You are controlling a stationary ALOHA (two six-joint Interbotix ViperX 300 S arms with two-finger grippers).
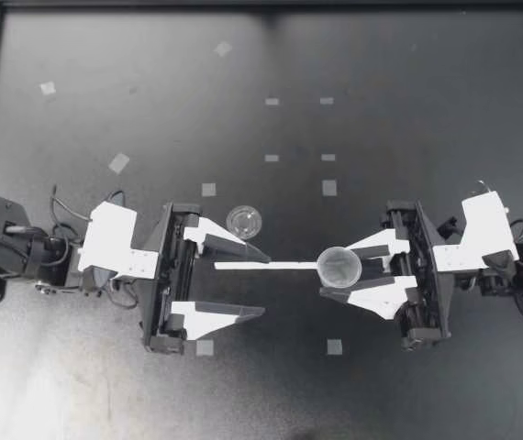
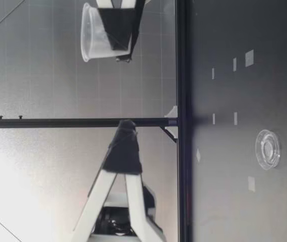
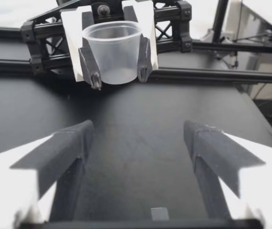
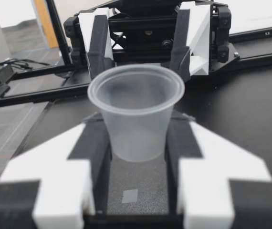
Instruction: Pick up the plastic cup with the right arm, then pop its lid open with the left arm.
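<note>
My left gripper (image 1: 263,285) stands open above the table with nothing between its fingers. Facing it, my right gripper (image 1: 335,272) is shut on a clear plastic cup (image 1: 339,267), held upright and well above the table. A clear round lid (image 1: 244,221) lies flat just beyond the left gripper's far finger. In the low view the cup (image 2: 100,33) hangs high in the right gripper (image 2: 125,55), the left gripper (image 2: 125,136) is also raised, and the lid (image 2: 267,149) rests on the table. The left wrist view shows the cup (image 3: 112,52) straight ahead of my open fingers (image 3: 55,157). The cup (image 4: 136,114) fills the right wrist view between its fingers.
A long white strip (image 1: 266,266) lies on the black table (image 1: 381,110) between the two grippers, under the cup's edge. Small pale tape squares (image 1: 329,187) dot the surface. A black frame rail (image 1: 261,5) borders the far side.
</note>
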